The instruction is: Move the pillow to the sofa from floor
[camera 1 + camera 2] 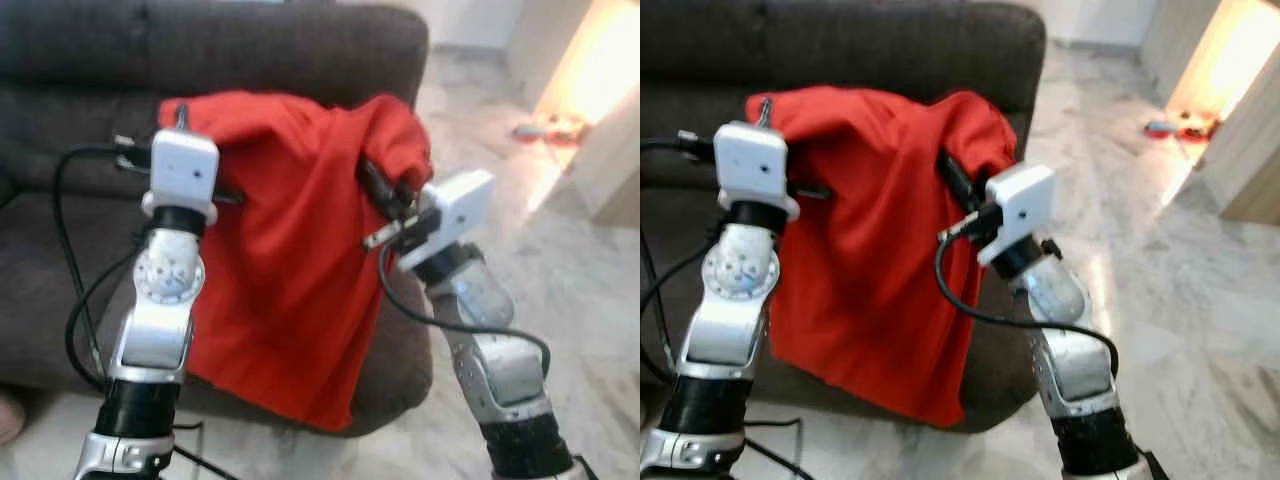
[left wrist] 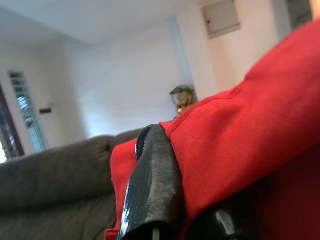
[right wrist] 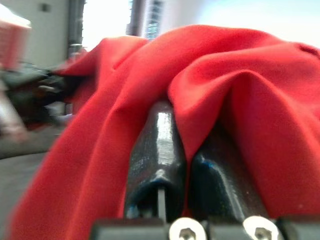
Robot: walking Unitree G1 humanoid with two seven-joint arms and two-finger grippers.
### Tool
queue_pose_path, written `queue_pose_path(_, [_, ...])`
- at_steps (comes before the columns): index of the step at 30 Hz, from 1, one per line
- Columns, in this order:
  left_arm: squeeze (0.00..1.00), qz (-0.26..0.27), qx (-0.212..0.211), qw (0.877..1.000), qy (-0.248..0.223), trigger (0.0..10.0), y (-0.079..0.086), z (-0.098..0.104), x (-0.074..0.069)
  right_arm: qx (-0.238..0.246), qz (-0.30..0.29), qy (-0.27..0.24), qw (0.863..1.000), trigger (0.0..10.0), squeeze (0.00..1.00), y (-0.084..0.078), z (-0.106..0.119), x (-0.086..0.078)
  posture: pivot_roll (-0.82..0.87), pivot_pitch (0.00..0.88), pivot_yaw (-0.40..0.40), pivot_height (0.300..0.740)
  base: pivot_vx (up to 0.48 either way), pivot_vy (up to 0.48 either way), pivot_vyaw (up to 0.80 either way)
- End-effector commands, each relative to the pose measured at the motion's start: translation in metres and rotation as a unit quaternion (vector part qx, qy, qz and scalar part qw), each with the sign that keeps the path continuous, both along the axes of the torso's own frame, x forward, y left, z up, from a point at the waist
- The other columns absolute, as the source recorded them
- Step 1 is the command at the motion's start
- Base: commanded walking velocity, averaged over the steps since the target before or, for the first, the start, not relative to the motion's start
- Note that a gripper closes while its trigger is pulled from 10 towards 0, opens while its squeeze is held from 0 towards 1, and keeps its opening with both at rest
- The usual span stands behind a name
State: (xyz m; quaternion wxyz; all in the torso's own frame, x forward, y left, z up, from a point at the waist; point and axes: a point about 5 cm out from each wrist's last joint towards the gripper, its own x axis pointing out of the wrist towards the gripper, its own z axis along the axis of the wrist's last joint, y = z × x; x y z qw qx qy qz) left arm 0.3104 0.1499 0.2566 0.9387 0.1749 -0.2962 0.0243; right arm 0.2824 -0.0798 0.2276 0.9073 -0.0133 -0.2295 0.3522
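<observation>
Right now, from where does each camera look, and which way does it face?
Left eye view: head, facing forward-down at the limp red fabric pillow before the dark grey sofa; both silver arms show.
Right eye view: same scene, shifted.
Left wrist view: along the left hand, shut on the pillow's edge.
Right wrist view: along the right hand, shut on a fold.
All share the pillow.

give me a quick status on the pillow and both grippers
Left gripper and right gripper both shut on red pillow, one at each top corner. Pillow held up, hanging in front of dark sofa. Nothing in the way.
</observation>
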Motion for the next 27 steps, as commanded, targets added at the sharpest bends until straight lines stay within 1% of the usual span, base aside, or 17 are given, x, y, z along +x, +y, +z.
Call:
queue_pose_path(1, [0.00, -0.015, 0.009, 0.999, -0.042, 10.0, -0.006, 0.016, -0.007, -0.013, 0.049, -0.021, 0.999, 10.0, 0.00, 0.016, 0.007, -0.011, 0.14, 0.034, -0.054, 0.740, 0.000, 0.000, 0.00])
queue_pose_path(3, [0.00, -0.014, -0.003, 0.999, -0.039, 10.0, -0.004, 0.015, -0.006, -0.015, 0.039, -0.019, 0.999, 10.0, 0.00, 0.013, 0.007, -0.010, 0.14, 0.034, -0.053, 0.740, 0.000, 0.000, 0.00])
queue_pose_path(4, [0.00, -0.015, -0.002, 0.999, -0.038, 10.0, -0.004, 0.016, -0.006, -0.008, 0.017, -0.025, 1.000, 10.0, 0.00, 0.009, 0.009, -0.006, 0.14, 0.034, -0.053, 0.740, 0.000, 0.000, 0.00])
queue_pose_path(5, [0.00, -0.015, -0.002, 0.999, -0.038, 10.0, -0.004, 0.016, -0.006, -0.008, 0.017, -0.025, 1.000, 10.0, 0.00, 0.009, 0.009, -0.006, 0.14, 0.034, -0.053, 0.740, 0.000, 0.000, 0.00])
queue_pose_path(6, [0.00, -0.015, -0.001, 0.999, -0.037, 10.0, -0.004, 0.016, -0.006, -0.004, 0.003, -0.029, 1.000, 10.0, 0.00, 0.007, 0.011, -0.004, 0.14, 0.034, -0.054, 0.740, 0.000, 0.000, 0.00])
queue_pose_path(8, [0.00, -0.018, 0.000, 0.999, -0.037, 10.0, -0.006, 0.016, -0.006, 0.011, -0.055, -0.036, 0.998, 10.0, 0.00, -0.002, 0.016, 0.006, 0.14, 0.034, -0.054, 0.740, 0.255, 0.000, 0.00])
queue_pose_path(11, [0.00, -0.026, 0.000, 0.999, -0.032, 10.0, -0.010, 0.013, -0.006, 0.029, -0.098, -0.031, 0.994, 10.0, 0.00, -0.009, 0.021, 0.013, 0.14, 0.033, -0.053, 0.740, 0.255, 0.000, 0.00])
queue_pose_path(13, [0.00, -0.029, 0.000, 0.999, -0.030, 10.0, -0.012, 0.012, -0.006, 0.030, -0.101, -0.031, 0.994, 10.0, 0.00, -0.008, 0.022, 0.014, 0.13, 0.033, -0.053, 0.740, 0.247, 0.000, 0.00])
queue_pose_path(16, [0.00, -0.031, -0.001, 0.999, -0.029, 10.0, -0.013, 0.012, -0.006, 0.022, -0.081, -0.043, 0.996, 10.0, 0.00, 0.001, 0.023, 0.008, 0.14, 0.032, -0.051, 0.740, 0.251, 0.000, 0.00])
queue_pose_path(17, [0.00, -0.031, -0.001, 0.999, -0.030, 10.0, -0.013, 0.013, -0.006, 0.022, -0.065, -0.050, 0.996, 10.0, 0.00, 0.007, 0.024, 0.004, 0.14, 0.032, -0.051, 0.740, 0.251, 0.000, 0.44])
queue_pose_path(19, [0.00, -0.032, 0.000, 0.999, -0.031, 10.0, -0.013, 0.013, -0.006, 0.022, -0.059, -0.055, 0.997, 10.0, 0.00, 0.011, 0.025, 0.002, 0.14, 0.032, -0.050, 0.740, 0.251, 0.000, 0.57])
queue_pose_path(25, [0.00, -0.033, 0.000, 0.999, -0.032, 10.0, -0.014, 0.014, -0.006, 0.024, -0.053, -0.059, 0.997, 10.0, 0.00, 0.015, 0.026, 0.002, 0.14, 0.028, -0.053, 0.740, 0.251, 0.000, 0.69])
queue_pose_path(27, [0.00, -0.033, 0.000, 0.999, -0.033, 10.0, -0.014, 0.014, -0.006, 0.026, -0.053, -0.056, 0.997, 10.0, 0.00, 0.014, 0.026, 0.002, 0.14, 0.028, -0.053, 0.740, 0.251, 0.000, 0.00])
